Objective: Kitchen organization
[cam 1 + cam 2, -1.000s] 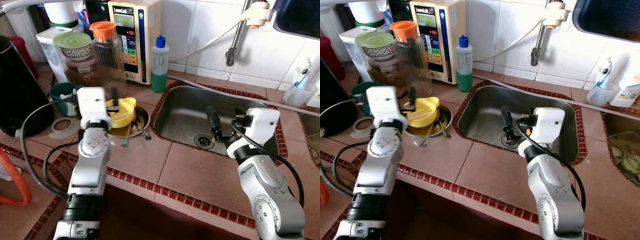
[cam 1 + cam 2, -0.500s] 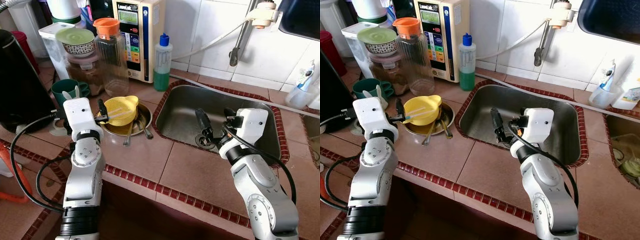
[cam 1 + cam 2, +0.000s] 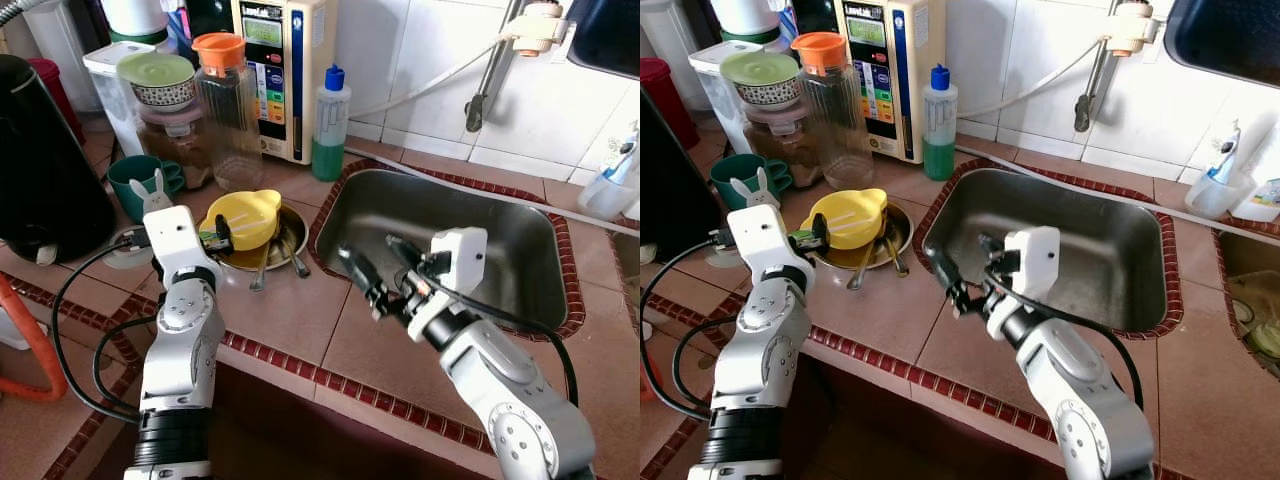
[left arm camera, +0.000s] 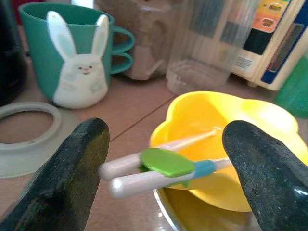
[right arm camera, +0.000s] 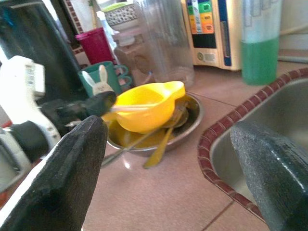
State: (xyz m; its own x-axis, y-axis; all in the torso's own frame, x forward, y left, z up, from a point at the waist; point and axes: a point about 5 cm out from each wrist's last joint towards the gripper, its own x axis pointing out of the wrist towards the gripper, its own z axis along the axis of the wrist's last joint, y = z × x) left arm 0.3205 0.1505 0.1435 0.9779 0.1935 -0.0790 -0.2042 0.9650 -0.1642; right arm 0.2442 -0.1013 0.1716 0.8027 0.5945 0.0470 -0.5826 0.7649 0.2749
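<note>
A yellow bowl (image 3: 243,214) sits in a shallow metal dish (image 3: 297,232) on the tiled counter, left of the steel sink (image 3: 400,205). White training chopsticks with a green hinge (image 4: 163,163) lie across the bowl's near rim. Two spoons (image 3: 293,262) rest in the dish. My left gripper (image 3: 218,238) is open at the bowl's left side, its fingers (image 4: 77,168) either side of the chopstick ends without touching them. My right gripper (image 3: 365,245) is open and empty over the counter by the sink's left rim, pointing at the dish.
A green rabbit mug (image 3: 140,185), a black kettle (image 3: 45,180), a glass jar with an orange lid (image 3: 225,100) and a green soap bottle (image 3: 327,125) stand behind the dish. A white ring (image 4: 29,139) lies by the mug. An orange hose (image 3: 40,350) hangs at the left.
My right gripper has swung left, from above the sink drain to the counter by the sink's left rim. My left gripper has stayed beside the bowl.
</note>
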